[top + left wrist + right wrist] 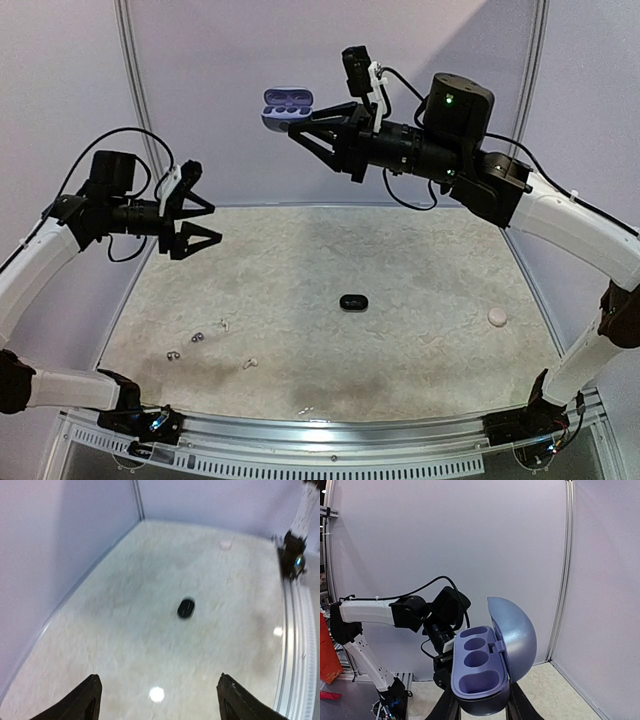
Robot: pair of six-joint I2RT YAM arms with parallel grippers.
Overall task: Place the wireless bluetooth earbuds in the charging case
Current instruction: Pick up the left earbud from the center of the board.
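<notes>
My right gripper [300, 125] is raised high over the back of the table, shut on an open lavender charging case [287, 107]. In the right wrist view the case [482, 672] sits between my fingers [446, 709] with its lid [515, 637] swung up and its sockets empty. Tiny earbuds lie on the table at front left: silvery-grey ones [198, 337] [173, 354] and white ones [222, 324] [248, 363]. Black earbuds do not show. My left gripper [205, 222] is open and empty, held above the table's left side; its fingers [90, 696] frame bare table.
A small black oval case [352, 302] lies mid-table, also in the left wrist view [186, 608]. A white round disc [497, 317] lies at the right, also in the left wrist view [226, 544]. Another small white piece [305, 410] lies near the front rail. White walls enclose the table.
</notes>
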